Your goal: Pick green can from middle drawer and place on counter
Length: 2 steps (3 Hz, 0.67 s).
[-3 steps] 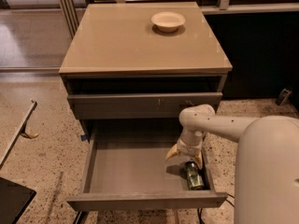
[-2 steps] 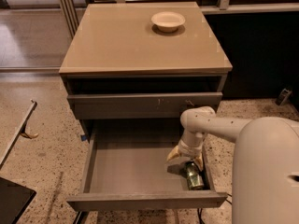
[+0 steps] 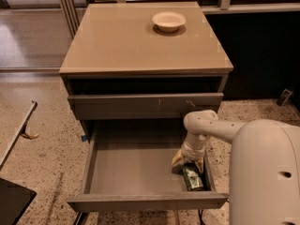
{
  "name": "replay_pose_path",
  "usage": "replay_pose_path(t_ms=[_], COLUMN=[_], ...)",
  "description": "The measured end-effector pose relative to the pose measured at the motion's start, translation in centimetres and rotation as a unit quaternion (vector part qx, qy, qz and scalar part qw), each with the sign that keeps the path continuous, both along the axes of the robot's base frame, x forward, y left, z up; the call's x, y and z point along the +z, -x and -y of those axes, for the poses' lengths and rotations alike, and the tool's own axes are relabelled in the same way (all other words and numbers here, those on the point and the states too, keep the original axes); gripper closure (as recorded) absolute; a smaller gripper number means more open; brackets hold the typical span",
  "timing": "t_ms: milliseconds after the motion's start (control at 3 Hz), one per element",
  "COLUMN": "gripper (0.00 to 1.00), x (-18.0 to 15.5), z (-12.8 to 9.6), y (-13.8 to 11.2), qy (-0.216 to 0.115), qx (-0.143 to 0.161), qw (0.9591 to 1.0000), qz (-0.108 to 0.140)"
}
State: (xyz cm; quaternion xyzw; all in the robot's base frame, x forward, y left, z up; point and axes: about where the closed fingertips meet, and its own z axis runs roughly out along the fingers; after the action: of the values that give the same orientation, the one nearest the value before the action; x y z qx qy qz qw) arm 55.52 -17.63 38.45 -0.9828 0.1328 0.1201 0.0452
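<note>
Down a touch since a second ago, the gripper point(image 3: 189, 161) now sits low inside the middle drawer point(image 3: 136, 175), right at the upper end of the green can point(image 3: 192, 178), which has shifted slightly left. From this angle I cannot tell how far the gripper is open or whether it has hold of the can.

Room first: speckled terrazzo floor point(image 3: 42, 168) all around, a pale smooth strip of flooring beyond it at upper left, and dark panelling behind the cabinet on the right. The counter point(image 3: 122, 46) is a glossy beige-tan square slab, slightly overhanging the grey cabinet body.

Now the count. One can, lying on its side in the drawer's near right corner, close to the right wall and the front panel. One cream bowl point(image 3: 168, 20), round and shallow, far back on the counter, right of centre. Two drawers showing: the pulled-out one, and above it a shut drawer front point(image 3: 145, 105) with pale scuff marks. One arm point(image 3: 213, 125), white and rounded, bending from the robot's big smooth body point(image 3: 267, 172) at lower right into the drawer.

Textures: the drawer is a deep, flat-bottomed grey-brown box, matte, with a plain front. The can is dark green with pale markings and a silvery end. Gripper parts look yellowish beneath the white wrist.
</note>
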Motion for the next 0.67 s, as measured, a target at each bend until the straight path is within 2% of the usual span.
replay_pose_path(t_ms=[333, 667], gripper=[0.44, 0.67], x=[-0.59, -0.59], z=[0.13, 0.12], y=[0.54, 0.55], qy=[0.0, 0.0], qx=[0.006, 0.006], qw=[0.9999, 0.9999], qz=[-0.009, -0.009])
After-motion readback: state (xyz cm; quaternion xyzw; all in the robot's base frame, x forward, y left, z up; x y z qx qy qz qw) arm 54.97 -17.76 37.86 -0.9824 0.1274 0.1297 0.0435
